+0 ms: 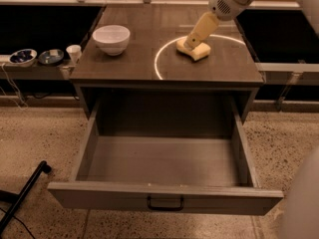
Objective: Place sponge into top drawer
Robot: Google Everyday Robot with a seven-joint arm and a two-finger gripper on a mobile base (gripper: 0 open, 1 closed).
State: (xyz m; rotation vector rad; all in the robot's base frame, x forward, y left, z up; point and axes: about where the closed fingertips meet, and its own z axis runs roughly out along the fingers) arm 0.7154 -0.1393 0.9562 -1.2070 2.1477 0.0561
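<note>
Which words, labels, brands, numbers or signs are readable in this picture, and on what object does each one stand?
None: no text can be read anywhere.
The bowl, the sponge, the cabinet top and the open drawer show no marks.
The gripper, at the sponge's left end, shows no label.
The dishes on the left are too small to tell.

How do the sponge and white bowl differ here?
The sponge is yellow and flat; the white bowl is round and taller. The sponge lies inside the bright ring, the bowl left of it. The gripper is at the sponge, not the bowl. Both sit on the cabinet top.
</note>
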